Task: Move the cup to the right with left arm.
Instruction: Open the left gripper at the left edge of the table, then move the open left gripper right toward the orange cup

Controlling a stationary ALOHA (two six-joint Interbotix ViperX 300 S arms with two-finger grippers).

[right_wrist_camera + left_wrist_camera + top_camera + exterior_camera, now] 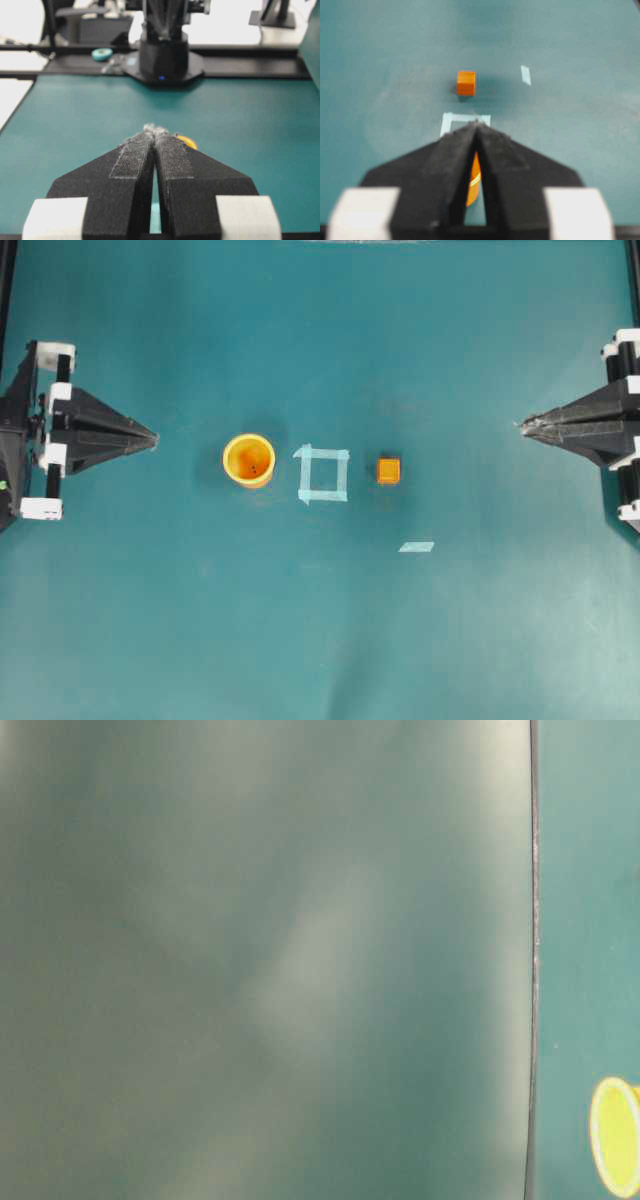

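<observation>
The orange-yellow cup (249, 459) stands upright on the teal table, left of centre, with its yellow rim (615, 1135) at the edge of the table-level view. My left gripper (155, 439) is shut and holds nothing; it points at the cup from the left with a gap between them. In the left wrist view the fingertips meet (476, 122), and a sliver of the cup (473, 185) shows through the slit behind them. My right gripper (523, 426) is shut at the far right, its tips touching (155, 131).
A pale tape square (323, 474) lies just right of the cup, then a small orange cube (388, 471) and a loose tape strip (416, 547). An orange-yellow edge (187, 141) peeks past the right gripper's finger; I cannot tell which object it is.
</observation>
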